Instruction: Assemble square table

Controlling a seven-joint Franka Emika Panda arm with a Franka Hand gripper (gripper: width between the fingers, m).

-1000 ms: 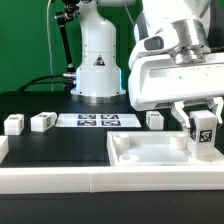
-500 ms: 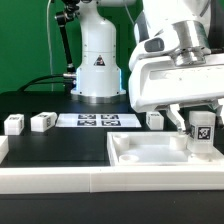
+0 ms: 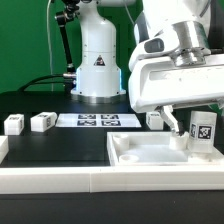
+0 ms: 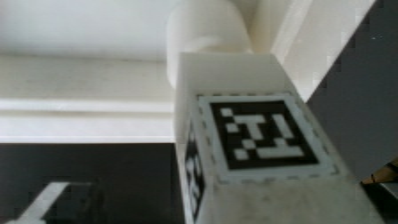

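My gripper (image 3: 198,120) has opened and let go of a short white leg (image 3: 205,131) with a black-and-white tag on its face. The leg stands on the right end of the white square tabletop (image 3: 140,158), the leg's lower end down by the raised rim. In the wrist view the leg (image 4: 258,140) fills the middle between my gripper's (image 4: 222,205) dark fingers, with the tabletop's rim (image 4: 80,95) behind it. Three more legs lie on the black table: two at the exterior view's left (image 3: 13,124) (image 3: 42,122) and one behind the tabletop (image 3: 154,119).
The marker board (image 3: 96,120) lies flat behind the tabletop. A long white border wall (image 3: 90,182) runs along the front. The arm's white base (image 3: 98,65) stands at the back, with a green backdrop behind it.
My gripper has opened and let go of the leg. The loose legs and the tabletop have not moved.
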